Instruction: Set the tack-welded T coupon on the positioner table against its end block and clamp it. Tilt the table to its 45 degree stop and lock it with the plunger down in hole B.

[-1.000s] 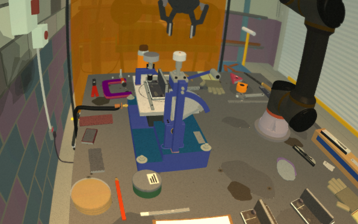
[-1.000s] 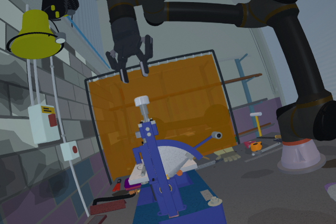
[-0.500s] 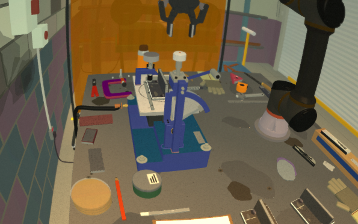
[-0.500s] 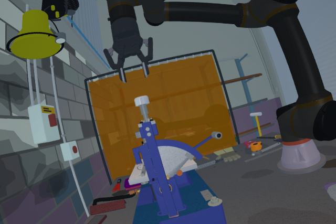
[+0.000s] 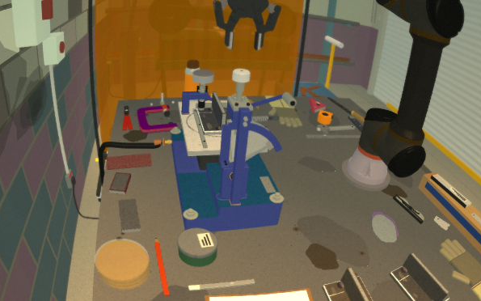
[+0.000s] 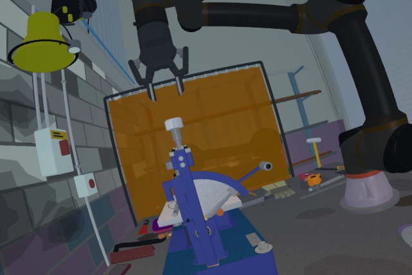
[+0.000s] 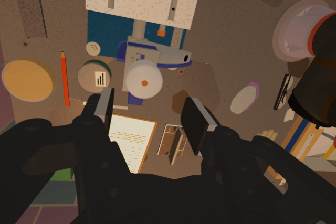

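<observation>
At the bench's centre stands the blue positioner. Its speckled table carries the T coupon, under the grey-knobbed clamp. A tilt lever points right. The white plunger knob tops the blue upright post. My gripper hangs high above the plunger knob. It is open and holds nothing.
The orange welding curtain stands right behind the gripper. The robot base is on the right. A purple C-clamp, spare coupons, a clipboard, a tape roll, discs and a pencil lie around the positioner.
</observation>
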You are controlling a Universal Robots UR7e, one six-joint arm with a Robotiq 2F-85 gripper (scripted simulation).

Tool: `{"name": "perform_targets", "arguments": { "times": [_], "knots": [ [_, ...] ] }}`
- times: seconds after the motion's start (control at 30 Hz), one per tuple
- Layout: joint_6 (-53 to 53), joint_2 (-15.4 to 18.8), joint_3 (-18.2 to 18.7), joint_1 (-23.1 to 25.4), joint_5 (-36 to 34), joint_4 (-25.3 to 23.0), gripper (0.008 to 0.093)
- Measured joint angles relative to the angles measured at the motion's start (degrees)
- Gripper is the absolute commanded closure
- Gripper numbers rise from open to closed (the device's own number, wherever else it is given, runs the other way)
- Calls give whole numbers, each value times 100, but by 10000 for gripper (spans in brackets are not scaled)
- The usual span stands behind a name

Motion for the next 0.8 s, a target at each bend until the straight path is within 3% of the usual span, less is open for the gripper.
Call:
{"name": "perform_targets", "arguments": {
  "times": [0.4, 0.8],
  "knots": [
    [-466, -486, 476, -463, 0, 9, 434],
    [-1695, -1418, 1259, -1692, -1, 156, 434]
  ]
}}
